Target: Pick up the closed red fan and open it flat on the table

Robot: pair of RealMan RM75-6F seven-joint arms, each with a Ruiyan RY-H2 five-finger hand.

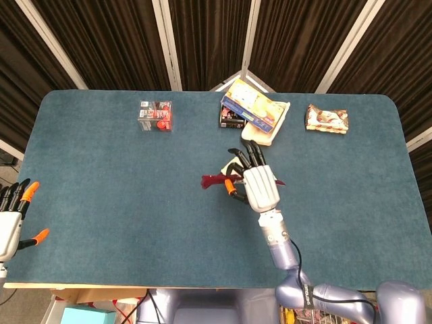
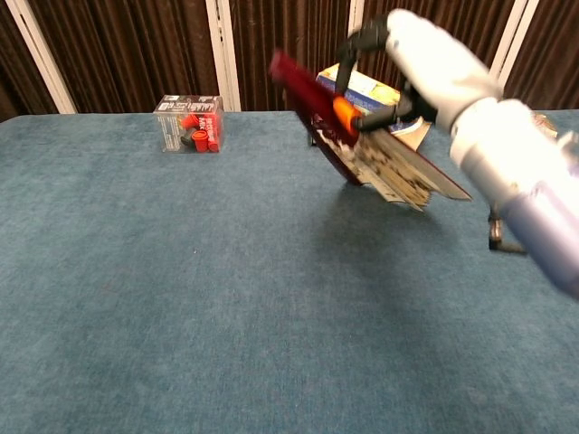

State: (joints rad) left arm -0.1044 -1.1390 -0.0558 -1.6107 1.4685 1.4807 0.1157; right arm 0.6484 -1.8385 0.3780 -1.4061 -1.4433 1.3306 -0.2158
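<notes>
My right hand [image 1: 260, 187] grips the red fan [image 1: 211, 180] and holds it up off the blue table [image 1: 108, 189]. In the chest view the hand [image 2: 425, 63] is raised high at the upper right. The fan [image 2: 297, 78] slants down to the right from it. Its folds [image 2: 391, 172] hang partly spread and show pale paper between the red outer sticks. In the head view most of the fan is hidden under the hand. My left hand [image 1: 11, 221] hangs past the table's near left corner, fingers apart, holding nothing.
A clear box of red pieces [image 1: 155, 116] [image 2: 189, 124] stands at the back left. A blue and yellow box [image 1: 250, 106] lies on a white tray beside a small dark box [image 1: 230, 119] at the back centre. A snack packet [image 1: 327, 118] lies at the back right.
</notes>
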